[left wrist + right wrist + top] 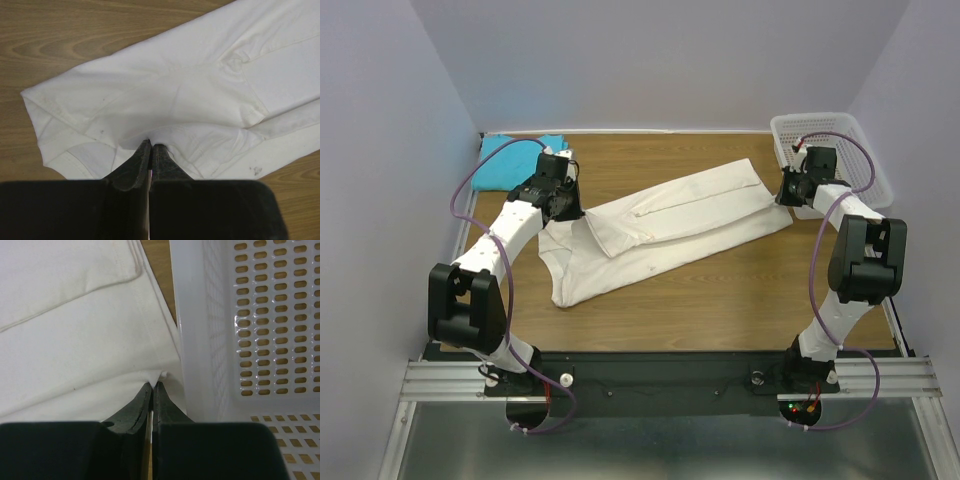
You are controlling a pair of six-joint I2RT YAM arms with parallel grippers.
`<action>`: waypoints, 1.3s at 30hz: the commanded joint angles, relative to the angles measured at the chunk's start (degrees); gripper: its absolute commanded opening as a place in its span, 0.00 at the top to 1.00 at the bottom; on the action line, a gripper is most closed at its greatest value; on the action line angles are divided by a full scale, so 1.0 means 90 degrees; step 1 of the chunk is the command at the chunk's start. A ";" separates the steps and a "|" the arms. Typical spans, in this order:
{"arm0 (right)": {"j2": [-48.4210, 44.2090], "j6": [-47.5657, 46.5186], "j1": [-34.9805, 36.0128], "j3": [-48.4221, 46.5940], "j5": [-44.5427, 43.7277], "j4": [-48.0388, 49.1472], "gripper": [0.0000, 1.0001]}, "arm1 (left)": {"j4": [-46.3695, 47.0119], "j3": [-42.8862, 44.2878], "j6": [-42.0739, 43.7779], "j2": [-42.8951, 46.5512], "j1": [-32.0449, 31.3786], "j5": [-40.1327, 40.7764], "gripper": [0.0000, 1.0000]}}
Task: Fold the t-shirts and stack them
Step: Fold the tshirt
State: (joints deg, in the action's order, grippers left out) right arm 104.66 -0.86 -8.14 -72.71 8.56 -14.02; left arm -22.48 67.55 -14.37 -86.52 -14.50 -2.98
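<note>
The wood-grain table (720, 290) carries three items. A cream-white t-shirt (670, 225) lies partly folded, diagonally across the middle. A turquoise t-shirt (505, 160) lies folded in the far left corner. A white mesh basket (820, 118) stands in the far right corner, just beside the cream-white t-shirt's end.

A cream-white t-shirt (670, 225) lies stretched in a long, narrow band running diagonally across the wooden table (740, 290). It is folded lengthwise, with a flap doubled over on top and faint dark specks on the cloth. A turquoise-blue t-shirt (508, 160) sits folded flat in the far left corner.
</note>
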 commanded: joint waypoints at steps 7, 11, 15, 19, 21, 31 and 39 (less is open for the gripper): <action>-0.0057 -0.0099 0.0035 -0.0212 -0.0111 0.0503 0.94 | 0.0144 0.0249 0.0093 0.0014 0.0039 -0.0020 1.00; -0.0037 -0.0099 0.0035 -0.0242 -0.0082 0.0503 0.88 | 0.0164 0.0229 0.0093 0.0014 0.0039 -0.0010 1.00; -0.0086 -0.0080 0.0045 -0.0261 -0.0033 0.0523 0.75 | 0.0174 0.0190 0.0073 0.0004 0.0039 0.0038 1.00; -0.0281 -0.0041 0.0045 -0.0320 0.0055 0.0552 0.67 | 0.0183 0.0190 0.0054 -0.0025 0.0039 0.0116 1.00; -0.0379 -0.0041 0.0045 -0.0320 0.0075 0.0562 0.65 | 0.0174 0.0190 0.0054 -0.0064 0.0039 0.0146 1.00; -0.1169 -0.0509 0.0045 0.0177 0.1225 0.0552 0.64 | 0.0232 0.0239 0.0054 -0.0259 0.0059 0.0273 1.00; -0.1756 -0.0841 0.0045 0.0842 0.1666 0.0552 0.64 | 0.0300 0.0287 0.0064 -0.0533 0.0098 0.0283 0.96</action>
State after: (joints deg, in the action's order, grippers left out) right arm 91.07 -6.13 -7.57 -66.98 20.38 -11.14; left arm -21.58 67.55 -14.39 -90.98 -14.13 -1.26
